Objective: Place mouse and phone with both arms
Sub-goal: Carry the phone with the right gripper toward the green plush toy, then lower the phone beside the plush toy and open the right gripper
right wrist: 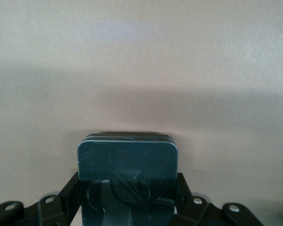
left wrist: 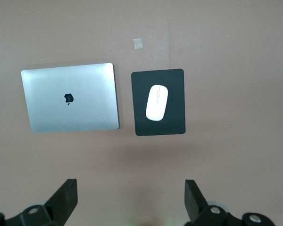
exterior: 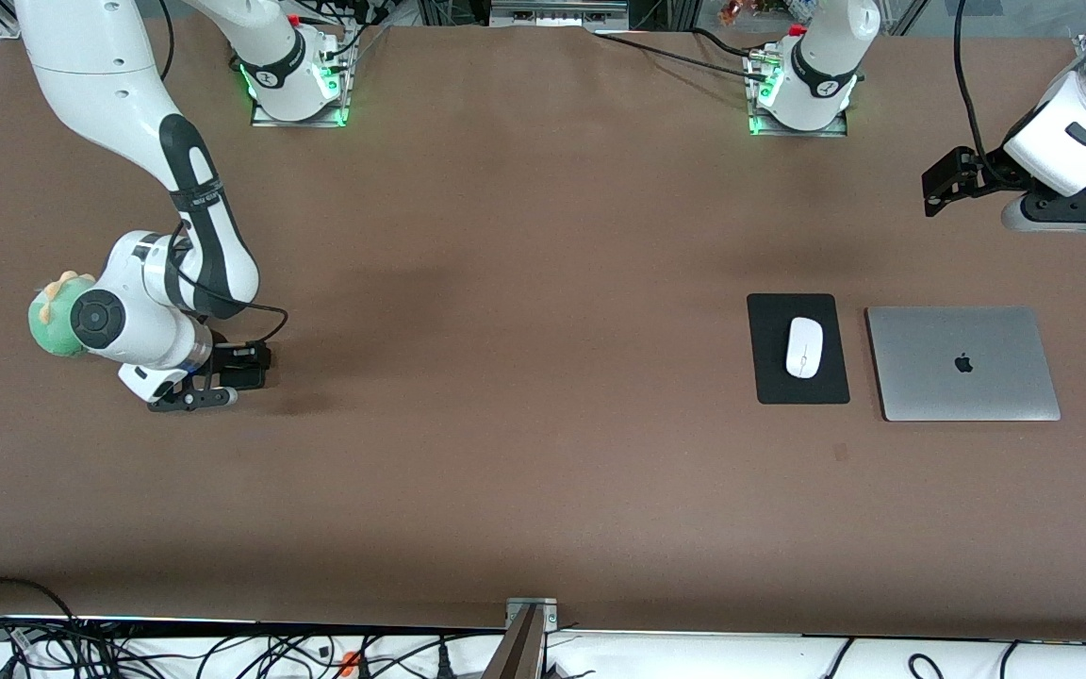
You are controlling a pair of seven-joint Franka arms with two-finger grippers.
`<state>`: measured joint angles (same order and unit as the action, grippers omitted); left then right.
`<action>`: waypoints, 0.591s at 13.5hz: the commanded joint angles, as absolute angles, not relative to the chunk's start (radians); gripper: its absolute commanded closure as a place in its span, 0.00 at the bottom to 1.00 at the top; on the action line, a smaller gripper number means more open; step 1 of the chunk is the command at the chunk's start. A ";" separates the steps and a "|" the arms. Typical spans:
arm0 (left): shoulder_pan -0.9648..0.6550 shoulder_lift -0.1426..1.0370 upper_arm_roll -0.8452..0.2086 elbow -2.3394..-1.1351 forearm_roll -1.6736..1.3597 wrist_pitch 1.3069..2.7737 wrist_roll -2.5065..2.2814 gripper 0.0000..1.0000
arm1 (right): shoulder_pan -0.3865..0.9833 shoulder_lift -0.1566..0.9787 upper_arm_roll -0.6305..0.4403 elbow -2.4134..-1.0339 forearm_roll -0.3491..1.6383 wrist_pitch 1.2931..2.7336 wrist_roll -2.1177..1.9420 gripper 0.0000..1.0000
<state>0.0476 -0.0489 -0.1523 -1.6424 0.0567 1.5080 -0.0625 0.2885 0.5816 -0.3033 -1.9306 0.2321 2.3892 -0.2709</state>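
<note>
The white mouse (exterior: 803,346) lies on a flat black pad (exterior: 774,377) toward the left arm's end of the table; it also shows in the left wrist view (left wrist: 157,102). My right gripper (exterior: 213,385) is low over the table at the right arm's end. It is shut on the black phone (right wrist: 127,162), with a finger (right wrist: 68,193) against each side. I cannot tell whether the phone touches the table. My left gripper (exterior: 1080,203) hangs open and empty high above the table's edge, up from the laptop; in its wrist view (left wrist: 130,197) the jaws stand wide apart.
A closed silver laptop (exterior: 962,363) lies beside the pad, toward the left arm's end. A green plush toy (exterior: 53,316) sits by the right arm's wrist. A small pale mark (exterior: 840,453) is on the brown table nearer the front camera than the pad.
</note>
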 commanded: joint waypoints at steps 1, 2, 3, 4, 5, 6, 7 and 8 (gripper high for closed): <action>0.054 -0.055 -0.153 -1.628 0.041 1.488 -0.049 0.00 | 0.288 0.517 -0.301 -1.922 0.252 2.342 -0.252 0.00; 0.054 -0.055 -0.153 -1.628 0.040 1.488 -0.048 0.00 | 0.288 0.502 -0.301 -1.921 0.252 2.339 -0.224 0.00; 0.054 -0.055 -0.153 -1.628 0.037 1.488 -0.048 0.00 | 0.290 0.486 -0.301 -1.916 0.250 2.338 -0.216 0.00; 0.054 -0.055 -0.153 -1.623 0.035 1.486 -0.049 0.00 | 0.293 0.483 -0.301 -1.916 0.250 2.330 -0.212 0.00; 0.054 -0.054 -0.153 -1.618 0.035 1.486 -0.048 0.00 | 0.293 0.485 -0.301 -1.916 0.252 2.327 -0.210 0.00; 0.054 -0.054 -0.153 -1.617 0.035 1.486 -0.049 0.00 | 0.295 0.483 -0.301 -1.910 0.250 2.326 -0.200 0.00; 0.054 -0.054 -0.153 -1.617 0.035 1.486 -0.049 0.00 | 0.296 0.470 -0.301 -1.893 0.250 2.298 -0.189 0.00; 0.054 -0.054 -0.153 -1.617 0.035 1.486 -0.049 0.00 | 0.299 0.450 -0.301 -1.853 0.247 2.234 -0.170 0.00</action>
